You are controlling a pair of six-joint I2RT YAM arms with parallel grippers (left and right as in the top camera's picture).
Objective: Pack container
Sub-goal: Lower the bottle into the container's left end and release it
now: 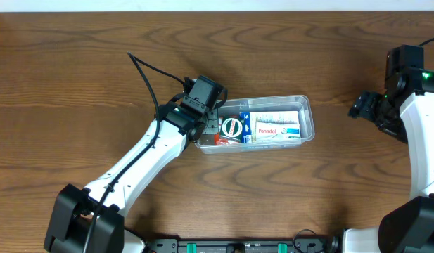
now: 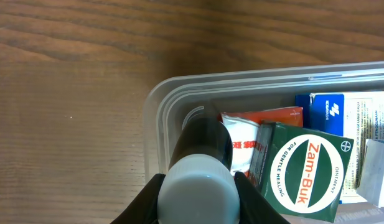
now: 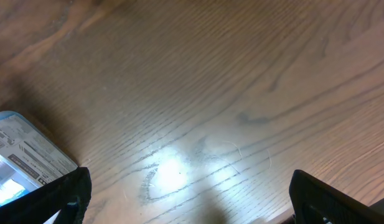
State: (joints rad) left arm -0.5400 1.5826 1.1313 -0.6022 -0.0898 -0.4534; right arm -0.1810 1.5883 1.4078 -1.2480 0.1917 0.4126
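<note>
The container (image 1: pixel 273 99) sits mid-table (image 1: pixel 97 70). Inside it, the bottle (image 2: pixel 201 149) stands at the left end in the left gripper's (image 2: pixel 198 200) grip, the Zam-Buk box (image 2: pixel 307 171) is just to its right, and the Panadol box (image 1: pixel 276 128) lies further right. The right gripper (image 1: pixel 364 107), spread wide, hangs well apart to the container's right.

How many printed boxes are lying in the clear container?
3: Zam-Buk box at the left end, blue-white box beside it, Panadol box toward the right. Others may be hidden underneath.
</note>
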